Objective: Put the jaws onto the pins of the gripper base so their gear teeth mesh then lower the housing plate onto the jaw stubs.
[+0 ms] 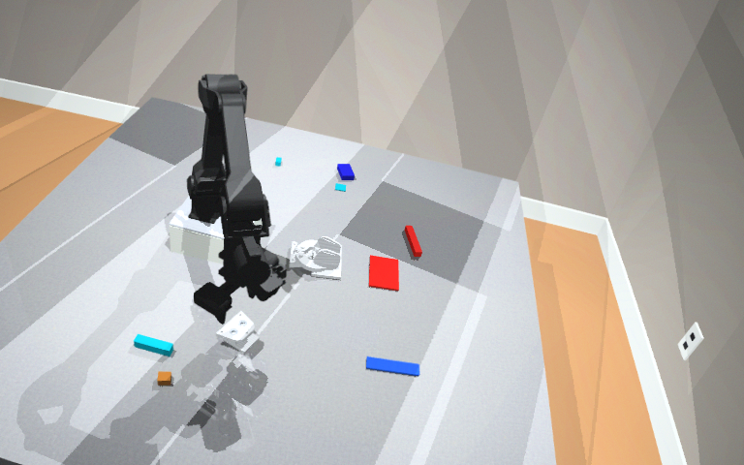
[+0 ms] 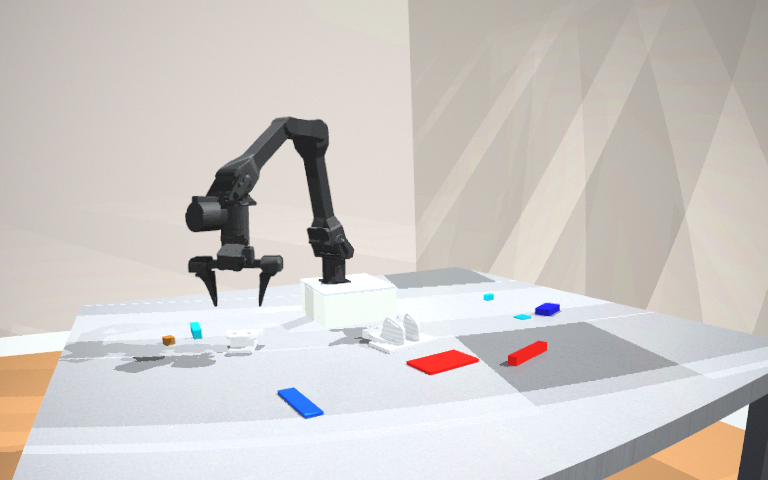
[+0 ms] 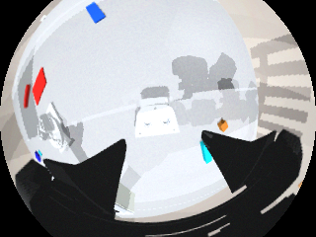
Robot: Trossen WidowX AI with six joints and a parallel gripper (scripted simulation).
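The white gripper base (image 1: 334, 276) (image 2: 386, 348) lies on the table in front of the robot's pedestal. Two white ribbed jaws (image 1: 327, 256) (image 2: 393, 332) stand side by side on it. Whether they sit on the pins and their teeth mesh is too small to tell. The white housing plate (image 1: 236, 328) (image 2: 242, 338) (image 3: 157, 120), with two holes, is apart from the base, raised slightly off the table at its near side. My gripper (image 2: 237, 305) (image 3: 165, 138) is open and empty, above the housing plate, with one finger to either side of it in the wrist view.
A cyan bar (image 1: 153, 345) (image 2: 195, 330) and an orange block (image 1: 164, 378) (image 2: 168, 340) lie near the housing plate. A red plate (image 1: 384, 272) and red bar (image 1: 413, 241) lie beyond the base. A blue bar (image 1: 392, 366) lies nearer the front. The white pedestal (image 2: 351, 305) stands behind.
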